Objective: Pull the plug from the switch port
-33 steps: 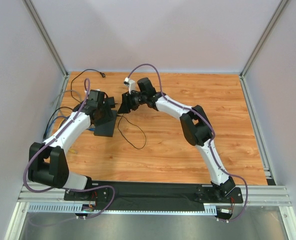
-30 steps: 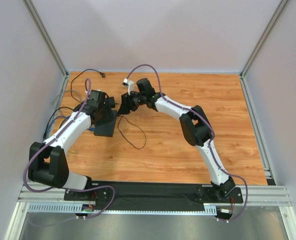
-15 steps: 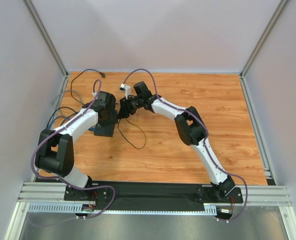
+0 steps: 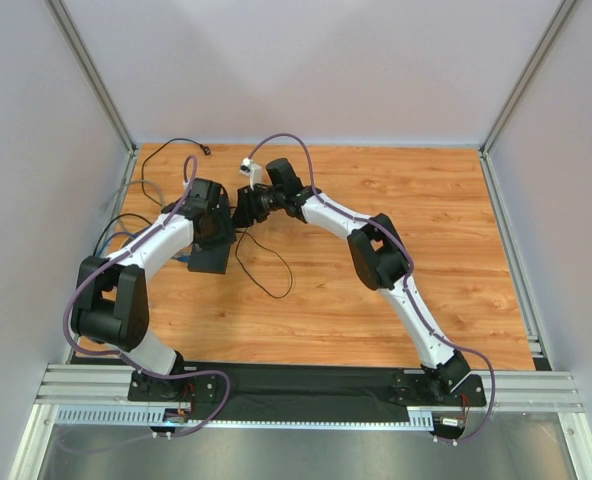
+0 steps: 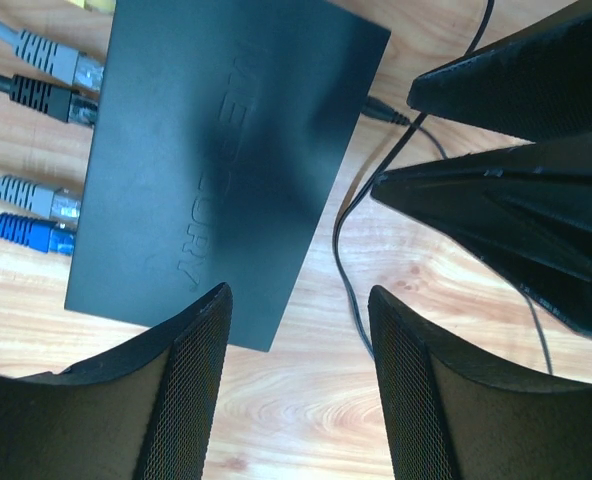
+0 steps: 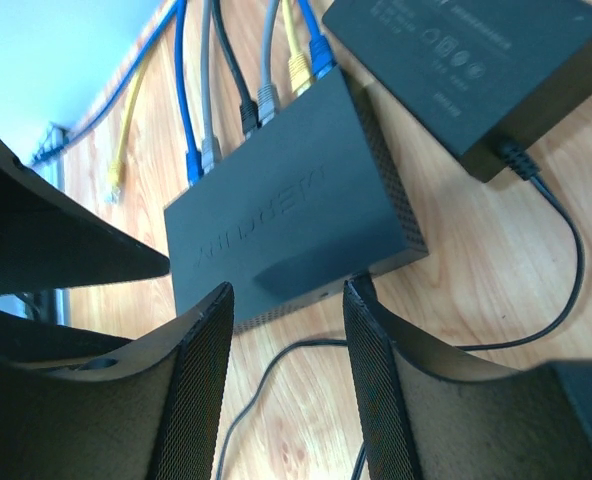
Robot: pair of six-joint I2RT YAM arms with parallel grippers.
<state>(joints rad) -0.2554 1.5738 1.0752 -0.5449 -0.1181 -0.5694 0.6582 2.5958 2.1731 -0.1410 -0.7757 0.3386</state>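
1. Top cam: we see both arms bent in over the far-left part of the wood table [image 4: 376, 260]. The L gripper [image 4: 219, 222] and R gripper [image 4: 244, 208] sit close together, tips facing each other, right over the switch [image 4: 206, 263].
2. The switch is a flat matte black box lying flat on the wood, left of centre. Its top end is hidden under the L gripper in this view.
3. L wrist cam: the L gripper [image 5: 296, 390] is spread wide w/ nothing between its fingers [image 5: 191, 400]. In the gap we see one corner of the switch [image 5: 226, 170] and bare wood.
4. Same cam: network cables [image 5: 38, 193] (grey, black, grey, blue) are plugged into one edge of the box.
5. The plug [image 5: 381, 108] is small and black, seated in the opposite edge near a corner. Its thin black lead [image 5: 341, 250] runs off across the wood. The R gripper's dark fingers loom on that side, close to the plug.
6. R wrist cam: the R gripper [image 6: 286, 390] is spread, fingers [image 6: 201, 400] apart, and the switch's near edge shows in the gap.
7. The plug [image 6: 361, 287] sits right at the tip of one R finger. We can't tell if they touch, but it isn't pinched from both sides.
8. The adapter brick [image 6: 476, 70] lies beside the switch w/ a strip of wood between them. Its lead curves round over the table.
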